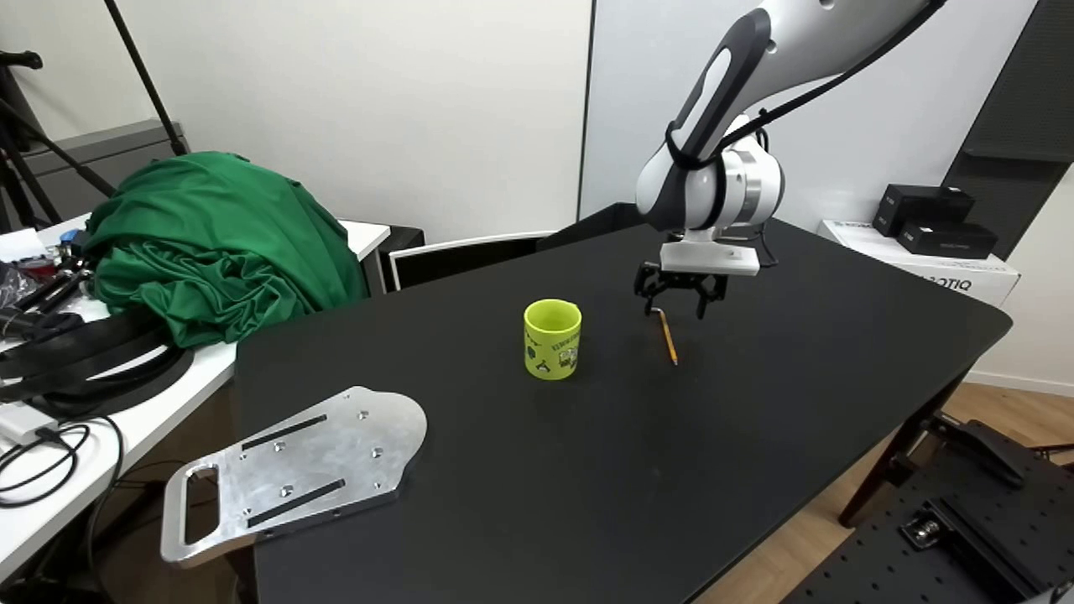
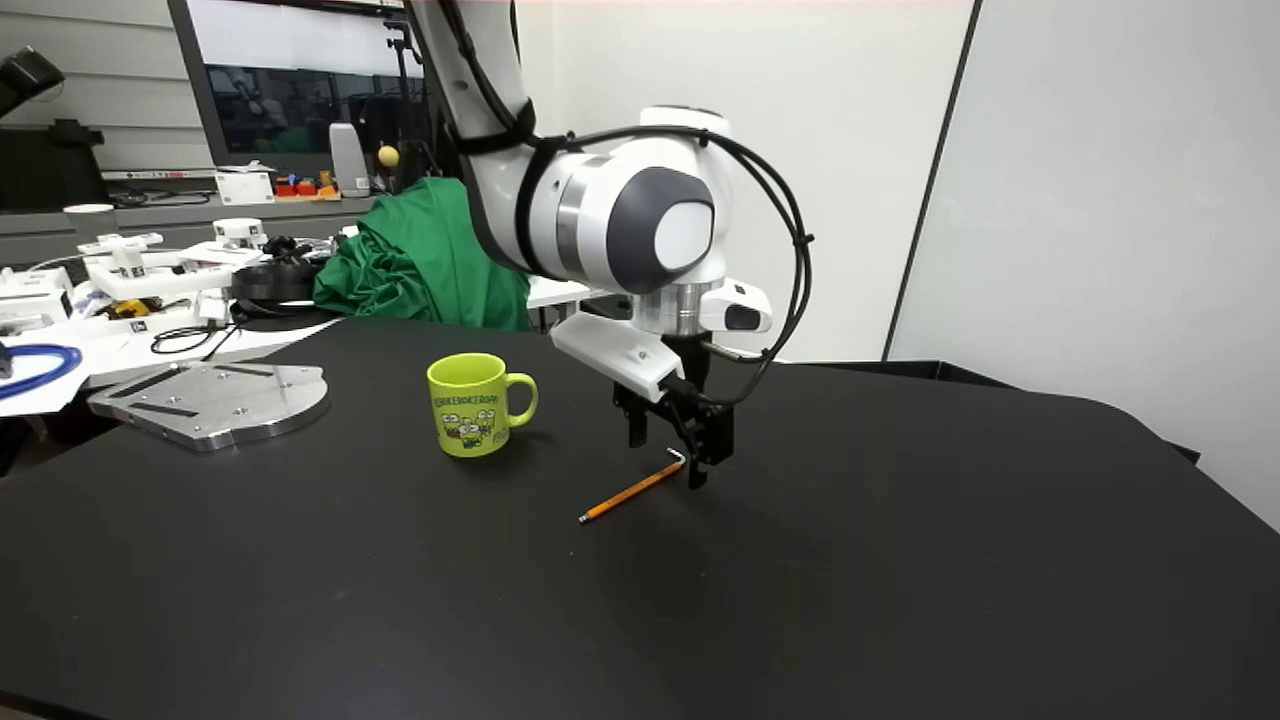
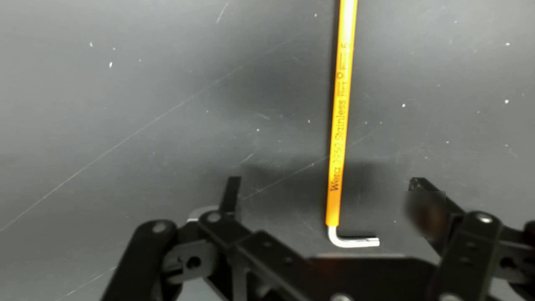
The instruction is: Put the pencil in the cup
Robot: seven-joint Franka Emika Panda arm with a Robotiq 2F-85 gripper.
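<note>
A slim, orange-sleeved metal hex key with a bent silver end [image 3: 340,125] (the task sentence says pencil, but the crook argues otherwise) lies flat on the matt black tabletop [image 2: 900,560]. In the wrist view it runs from the top edge, right of centre, down to its crook near the bottom. The black two-fingered gripper [image 3: 326,180] has its fingers spread wide at lower left and lower right, clamped on nothing; whether the tips touch the table I cannot tell. The yellow-green cylindrical mug with printed figures [image 2: 470,415] stands upright left of centre in an exterior view, well apart from the key.

The step in hand looks like lining up the grasp. The next move probably calls for shifting toward the top of the wrist view, onto the straight shaft, then lowering and closing there before any lift.
</note>
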